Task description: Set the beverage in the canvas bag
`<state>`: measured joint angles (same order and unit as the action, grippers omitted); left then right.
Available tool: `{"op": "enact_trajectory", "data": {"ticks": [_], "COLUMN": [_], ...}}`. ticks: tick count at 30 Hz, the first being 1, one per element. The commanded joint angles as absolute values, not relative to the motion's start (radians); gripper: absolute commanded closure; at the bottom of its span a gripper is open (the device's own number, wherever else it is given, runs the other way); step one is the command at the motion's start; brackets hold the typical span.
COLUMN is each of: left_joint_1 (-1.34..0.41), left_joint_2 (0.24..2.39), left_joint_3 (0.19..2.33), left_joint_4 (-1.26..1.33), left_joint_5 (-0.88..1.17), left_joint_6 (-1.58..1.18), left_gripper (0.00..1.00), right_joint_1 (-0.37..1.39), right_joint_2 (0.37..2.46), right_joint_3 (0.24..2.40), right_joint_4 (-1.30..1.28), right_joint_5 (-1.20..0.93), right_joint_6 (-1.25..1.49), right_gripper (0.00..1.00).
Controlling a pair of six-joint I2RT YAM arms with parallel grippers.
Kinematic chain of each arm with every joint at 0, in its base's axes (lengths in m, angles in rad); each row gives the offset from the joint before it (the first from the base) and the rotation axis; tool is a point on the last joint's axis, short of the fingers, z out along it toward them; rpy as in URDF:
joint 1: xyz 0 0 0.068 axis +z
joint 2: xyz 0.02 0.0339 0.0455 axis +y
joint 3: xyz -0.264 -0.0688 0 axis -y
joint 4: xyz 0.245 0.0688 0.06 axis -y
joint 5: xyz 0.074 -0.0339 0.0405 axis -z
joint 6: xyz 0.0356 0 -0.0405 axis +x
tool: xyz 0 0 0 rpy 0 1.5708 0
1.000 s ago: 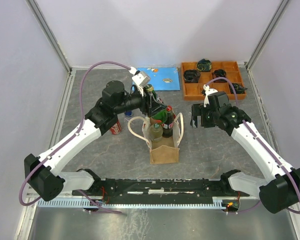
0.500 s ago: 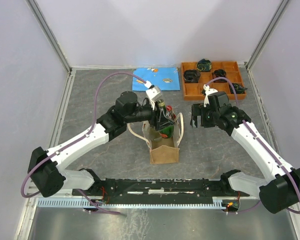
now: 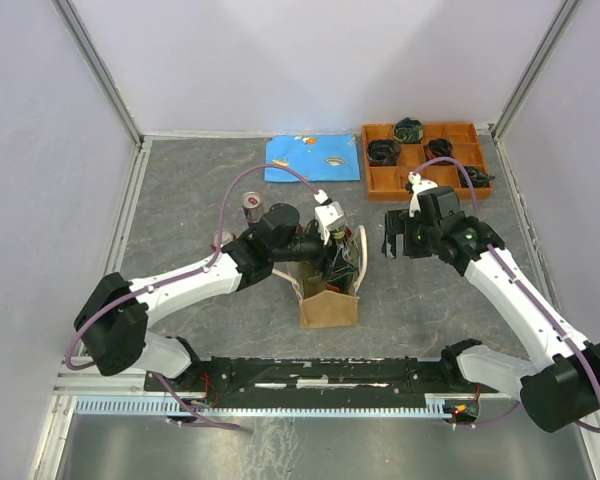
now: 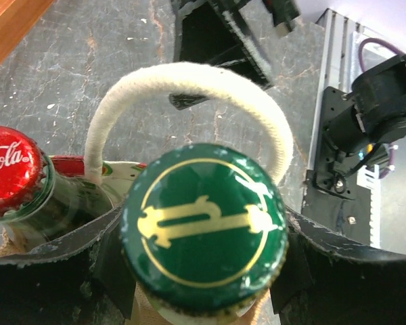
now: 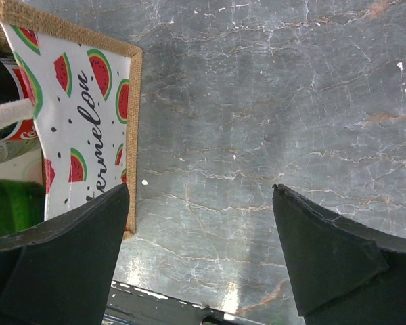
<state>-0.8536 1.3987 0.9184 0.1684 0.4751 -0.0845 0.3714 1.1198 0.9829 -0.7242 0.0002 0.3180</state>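
Left claw point(image 3: 337, 258) pinches the green-capped bottle point(image 4: 203, 223) by its body at the mouth of the bag point(image 3: 328, 308), upright so it should fit beside the cola bottle point(image 4: 10, 166); right claw point(image 5: 199, 203) hangs spread nearby, out of the way.

Green-capped bottle point(image 4: 204, 227) upright at the mouth of the standing, cream-handled tan canvas bag point(image 3: 329, 309), mid-table

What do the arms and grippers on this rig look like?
Left arm and right arm: white shells, black joints and bases, a purple cable looping along each. Left gripper and right gripper are black; the fingers are flat, wedge-shaped and matte. No readable markings, no sleeves.
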Motion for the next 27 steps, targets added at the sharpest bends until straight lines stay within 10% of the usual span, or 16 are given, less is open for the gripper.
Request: {"op": "enact_trajectory", "data": {"ticks": [1,27], "left_joint_1": [-0.865,-0.919], "left_joint_2": [1.401,1.568], "left_joint_3": [0.938,0.835], "left_joint_4": [0.413,0.601], "left_joint_5": [0.429,0.233], "left_joint_6": [-0.015,0.155], "left_gripper": [0.97,0.97], "right_joint_1": [0.374,0.373], "right_joint_2": [1.085,1.038], "right_joint_3": [0.971,0.935], "right_joint_4": [-0.718,-0.750], "right_joint_5": [0.014,0.011], "right_joint_6": [0.327,0.314], "right_gripper": [0.06,0.05]}}
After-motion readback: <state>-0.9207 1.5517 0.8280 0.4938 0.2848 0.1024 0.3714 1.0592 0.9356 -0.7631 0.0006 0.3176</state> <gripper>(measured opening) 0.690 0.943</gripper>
